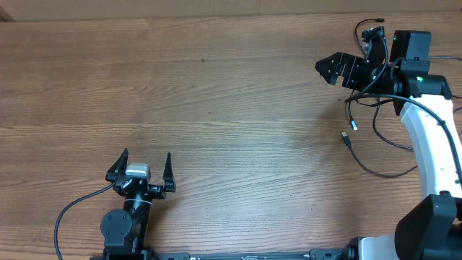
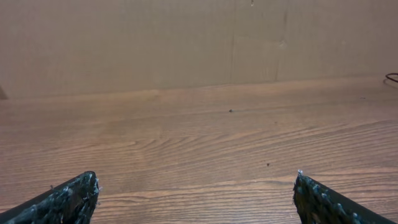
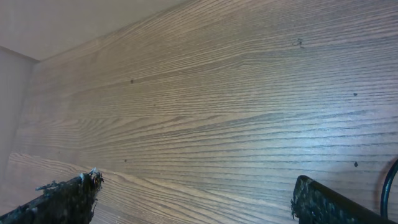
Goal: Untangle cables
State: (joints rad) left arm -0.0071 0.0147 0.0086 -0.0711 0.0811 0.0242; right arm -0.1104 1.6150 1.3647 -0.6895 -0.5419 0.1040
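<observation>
Left gripper (image 1: 146, 155): jaws spread wide, holding nothing. Right gripper (image 1: 341, 49): jaws likewise wide, empty. Cables (image 1: 347, 138) lie on the table (image 1: 231, 94) just behind the right gripper, beneath its wrist, apparently in loose loops; well apart from the left gripper.

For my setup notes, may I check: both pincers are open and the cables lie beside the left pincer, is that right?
Not quite: the cables lie near the right pincer, not the left pincer, as the overhead view shows. Both pincers are indeed open.
</observation>
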